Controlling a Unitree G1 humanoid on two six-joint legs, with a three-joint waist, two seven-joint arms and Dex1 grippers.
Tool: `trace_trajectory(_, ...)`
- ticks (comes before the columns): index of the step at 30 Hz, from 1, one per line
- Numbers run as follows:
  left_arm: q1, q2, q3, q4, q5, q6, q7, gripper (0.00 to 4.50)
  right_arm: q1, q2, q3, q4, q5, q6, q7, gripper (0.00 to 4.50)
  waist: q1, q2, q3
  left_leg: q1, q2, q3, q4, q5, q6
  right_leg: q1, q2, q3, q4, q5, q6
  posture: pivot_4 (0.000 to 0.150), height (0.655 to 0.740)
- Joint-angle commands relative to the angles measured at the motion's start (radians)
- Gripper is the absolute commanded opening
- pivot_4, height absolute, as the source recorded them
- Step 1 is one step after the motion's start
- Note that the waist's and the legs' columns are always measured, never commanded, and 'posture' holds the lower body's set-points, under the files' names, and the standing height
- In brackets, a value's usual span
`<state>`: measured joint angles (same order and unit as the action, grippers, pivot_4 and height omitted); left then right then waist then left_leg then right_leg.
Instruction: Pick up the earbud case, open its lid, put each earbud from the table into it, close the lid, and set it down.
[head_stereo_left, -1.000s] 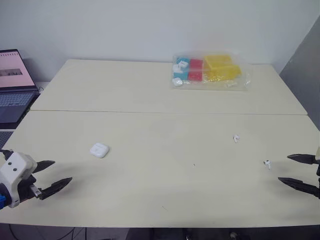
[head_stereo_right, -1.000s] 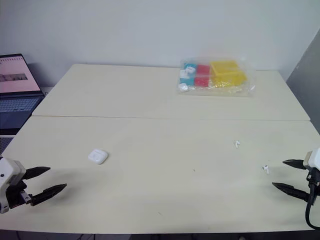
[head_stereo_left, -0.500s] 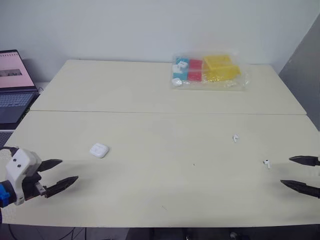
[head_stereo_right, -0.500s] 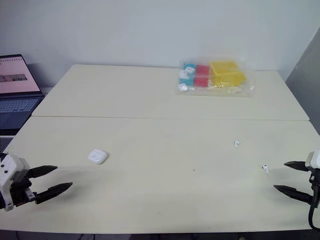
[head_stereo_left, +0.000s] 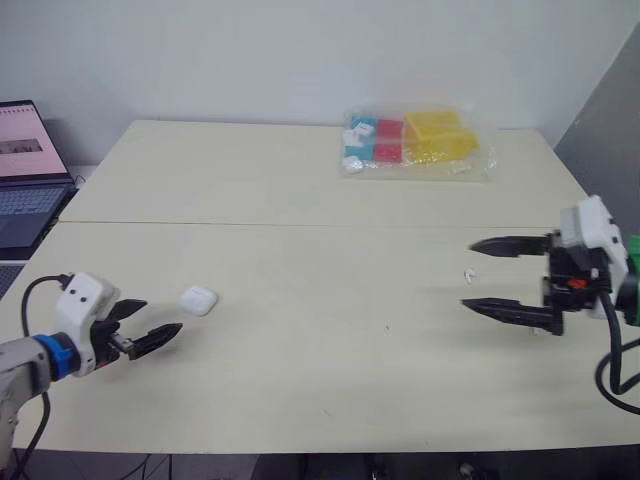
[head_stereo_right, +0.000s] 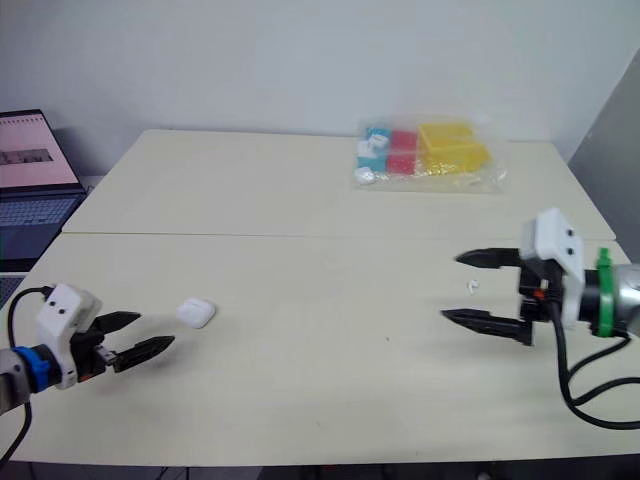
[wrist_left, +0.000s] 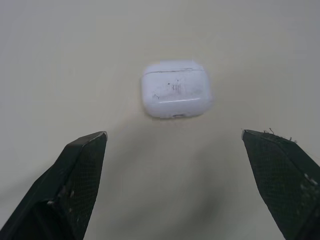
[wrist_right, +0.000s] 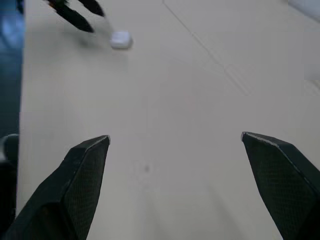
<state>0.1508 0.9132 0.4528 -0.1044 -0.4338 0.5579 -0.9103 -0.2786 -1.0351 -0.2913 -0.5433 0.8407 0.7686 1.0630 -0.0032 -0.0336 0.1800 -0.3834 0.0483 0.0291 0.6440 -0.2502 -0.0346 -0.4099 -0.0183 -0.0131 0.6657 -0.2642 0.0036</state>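
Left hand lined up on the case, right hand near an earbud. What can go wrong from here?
1. The case lies flat ahead of the open left hand, not yet between its fingers. Closing early would likely nudge it away, and its rounded shell may slip from the grip.
2. The earbud is tiny and lies close to the open right hand. A finger could flick it across the table.
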Motion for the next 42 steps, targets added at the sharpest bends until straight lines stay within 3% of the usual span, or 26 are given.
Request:
trace_trajectory(1, -0.064, -0.001, -0.065, 0.030, 0.037, -0.021, 0.016, 4.50, -0.056, -0.002, 0.070, -0.016, 0.022, 0.013, 0.011, 4.40, 0.003, 0.000, 0.000, 0.000, 0.000, 0.000, 0.000, 0.000, 0.000, 0.000, 0.000, 0.000, 0.000, 0.000, 0.000, 0.150, 0.7287)
trace_trajectory(11, -0.228, -0.046, -0.203, 0.146, 0.080, -0.037, 0.023, 4.50, -0.098, 0.007, 0.177, -0.016, -0.042, -0.063, 0.068, 4.40, 0.003, -0.001, 0.000, -0.002, 0.000, -0.001, 0.002, -0.001, 0.003, -0.001, -0.001, 0.001, 0.000, 0.001, 0.001, 0.150, 0.7287)
trace_trajectory(27, -0.276, -0.087, -0.257, 0.217, 0.118, -0.067, 0.021, 4.50, -0.085, 0.020, 0.194, -0.026, -0.073, -0.081, 0.077, 4.40, 0.003, -0.001, -0.001, 0.000, 0.000, -0.001, 0.002, -0.001, 0.003, 0.000, -0.001, 0.001, 0.002, 0.001, 0.001, 0.150, 0.7287)
trace_trajectory(34, -0.304, -0.085, -0.292, 0.269, 0.138, -0.076, -0.022, 2.82, -0.083, 0.022, 0.193, -0.037, -0.072, -0.081, 0.069, 4.50, 0.003, -0.001, -0.001, 0.001, -0.001, 0.000, 0.003, -0.001, 0.003, 0.000, -0.001, 0.002, 0.004, 0.001, 0.001, 0.150, 0.7287)
trace_trajectory(39, -0.298, -0.092, -0.321, 0.237, 0.132, -0.116, -0.089, 2.81, -0.065, 0.021, 0.165, -0.048, -0.058, -0.067, 0.046, 4.50, 0.005, 0.000, -0.001, 0.001, -0.001, 0.000, 0.003, -0.001, 0.003, 0.000, -0.002, 0.002, 0.006, 0.001, 0.001, 0.150, 0.7287)
trace_trajectory(42, -0.297, -0.132, -0.337, 0.118, 0.081, -0.158, -0.139, 2.81, -0.047, 0.029, 0.141, -0.055, -0.029, -0.033, 0.008, 4.50, 0.007, 0.000, -0.001, 0.001, -0.002, 0.000, 0.004, -0.001, 0.003, 0.000, -0.002, 0.003, 0.006, 0.001, 0.001, 0.150, 0.7287)
